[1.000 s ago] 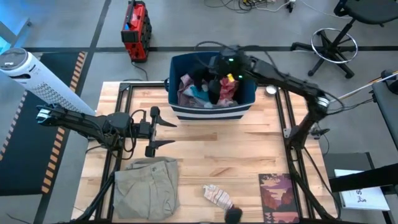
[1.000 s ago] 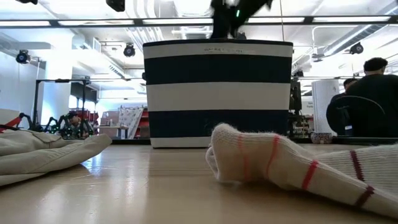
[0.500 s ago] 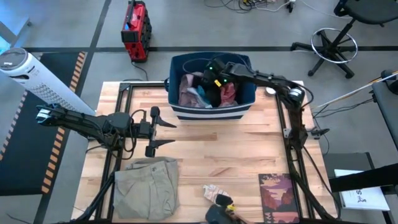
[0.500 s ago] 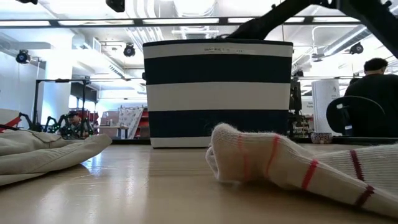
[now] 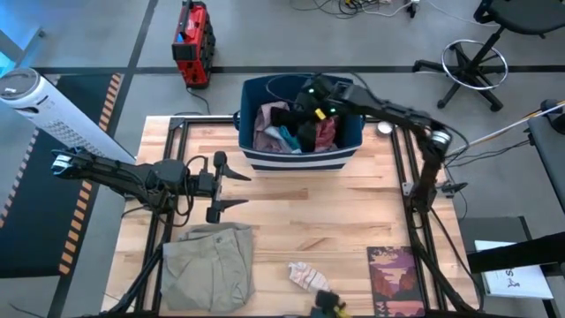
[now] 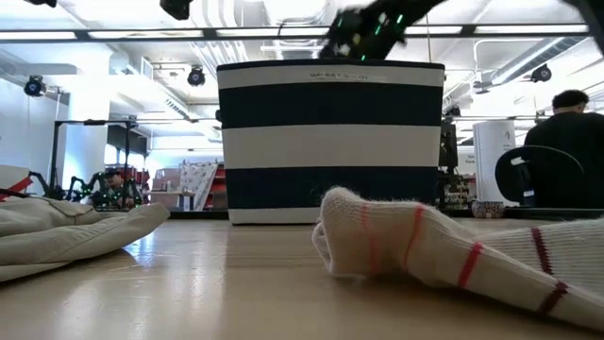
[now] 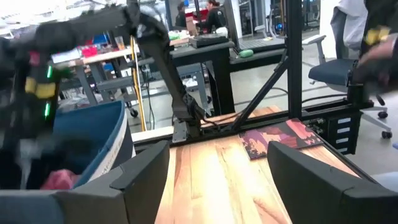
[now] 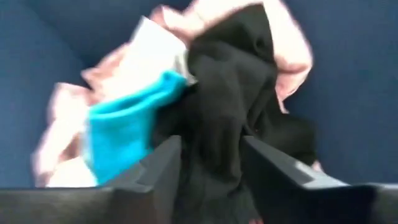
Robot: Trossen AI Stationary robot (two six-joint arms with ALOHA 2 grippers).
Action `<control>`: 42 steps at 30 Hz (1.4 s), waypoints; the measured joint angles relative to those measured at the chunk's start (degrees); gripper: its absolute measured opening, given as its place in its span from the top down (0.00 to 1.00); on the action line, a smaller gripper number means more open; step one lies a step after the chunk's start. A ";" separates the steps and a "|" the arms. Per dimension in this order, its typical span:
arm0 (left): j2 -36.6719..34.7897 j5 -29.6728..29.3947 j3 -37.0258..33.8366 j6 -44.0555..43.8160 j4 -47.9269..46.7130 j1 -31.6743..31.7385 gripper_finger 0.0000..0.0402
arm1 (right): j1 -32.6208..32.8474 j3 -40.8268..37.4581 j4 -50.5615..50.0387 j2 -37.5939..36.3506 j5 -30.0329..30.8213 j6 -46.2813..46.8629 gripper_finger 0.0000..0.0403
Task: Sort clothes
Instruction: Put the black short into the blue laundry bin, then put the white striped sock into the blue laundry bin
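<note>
While right gripper [image 8: 208, 168] hangs over bin [image 5: 344, 150], jaws apart, black garment [image 8: 233, 106] just beyond them, unheld.

The khaki-olive trousers [image 5: 210, 265] lie folded and rumpled at the table's near-left corner, flat on the wood, one edge reaching the near edge. The pinkish sock [image 5: 308, 277], pale with thin red stripes, lies crumpled near the middle of the table's near edge, well apart from the trousers; in the low view it rests on its side [image 6: 444, 247]. The remaining clothes sit heaped together inside the bin at the table's far edge: a pale pink garment [image 5: 266, 131] on the left, a teal piece [image 5: 287, 135] beside it, a black piece [image 5: 306, 132] draped in the middle, and a maroon piece [image 5: 325, 132] to its right.
</note>
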 joint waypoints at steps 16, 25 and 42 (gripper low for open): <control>0.00 0.22 0.00 -2.28 -3.20 -0.02 0.36 | 27.82 -3.77 -11.42 -22.99 4.51 5.74 0.31; 0.00 0.22 0.00 -2.73 -3.61 -0.02 0.34 | 43.70 -17.58 -7.06 -23.43 1.62 16.24 0.31; 0.00 0.20 0.00 -3.32 -4.47 -0.02 0.37 | 47.84 -39.98 38.92 -2.95 -17.55 22.89 0.35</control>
